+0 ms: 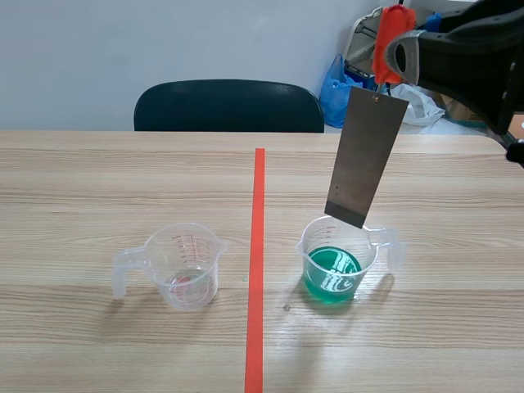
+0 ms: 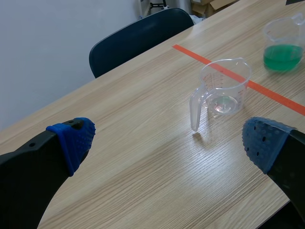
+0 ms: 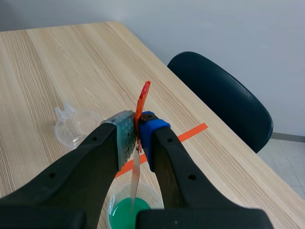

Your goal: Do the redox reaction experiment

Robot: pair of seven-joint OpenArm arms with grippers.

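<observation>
My right gripper (image 1: 395, 49) is raised at the upper right, shut on an orange clip (image 1: 390, 37) from which a grey metal strip (image 1: 365, 155) hangs. The strip's lower edge is just above the rim of a clear beaker of green liquid (image 1: 334, 266), right of the tape line. In the right wrist view the clip (image 3: 142, 98) sits between the pads and the strip (image 3: 136, 179) drops toward the green liquid (image 3: 125, 214). A second clear beaker (image 1: 184, 266) stands left of the line. My left gripper (image 2: 167, 143) is open, well short of that beaker (image 2: 224, 88).
A dark chair (image 1: 228, 105) stands behind the table's far edge. Blue bags and clutter (image 1: 340, 86) lie beyond it at the right. An orange-red tape line (image 1: 257, 262) runs down the table's middle between the beakers.
</observation>
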